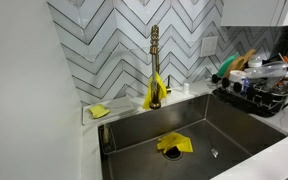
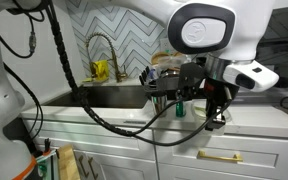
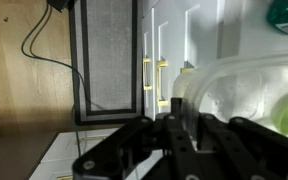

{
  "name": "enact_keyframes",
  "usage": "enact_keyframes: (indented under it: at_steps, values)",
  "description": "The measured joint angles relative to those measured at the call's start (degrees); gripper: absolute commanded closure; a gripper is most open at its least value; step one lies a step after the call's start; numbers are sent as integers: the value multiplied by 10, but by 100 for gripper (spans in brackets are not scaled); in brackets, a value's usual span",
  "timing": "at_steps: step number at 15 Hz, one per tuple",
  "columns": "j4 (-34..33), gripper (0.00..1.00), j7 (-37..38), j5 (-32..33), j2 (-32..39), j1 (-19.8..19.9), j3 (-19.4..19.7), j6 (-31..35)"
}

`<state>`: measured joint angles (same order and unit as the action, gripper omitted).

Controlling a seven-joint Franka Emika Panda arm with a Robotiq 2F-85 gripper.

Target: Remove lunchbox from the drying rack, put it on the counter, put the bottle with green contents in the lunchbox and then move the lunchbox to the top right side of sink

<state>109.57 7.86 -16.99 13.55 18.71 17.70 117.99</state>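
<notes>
Gripper (image 2: pixel 216 113) looks pinched on lunchbox (image 3: pixel 239 90) rim, so likely the set-down step: next lower it flat onto counter (image 2: pixel 259 120) beside bottle (image 2: pixel 181 106).

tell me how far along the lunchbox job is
Looks done: the lunchbox is off the drying rack, at the gripper above the counter. In hand: seemingly setting it down; grip unclear. Left: the green bottle, beside the gripper, goes in, then the move by the sink.
</notes>
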Motion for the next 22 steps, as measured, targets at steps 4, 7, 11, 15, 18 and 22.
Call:
enact_keyframes:
  at_steps: [4,7,11,15,18,22]
  values:
    - [-17,98,0,-7,10,0,-11,8]
    - [-33,98,0,-7,20,-1,-20,8]
    - [-50,98,0,-11,34,-3,-33,8]
    - [-60,66,0,-22,42,-4,-45,8]
    - [-64,45,0,-22,40,-5,-47,8]
    - [-81,14,-2,-12,15,-8,-47,-15]
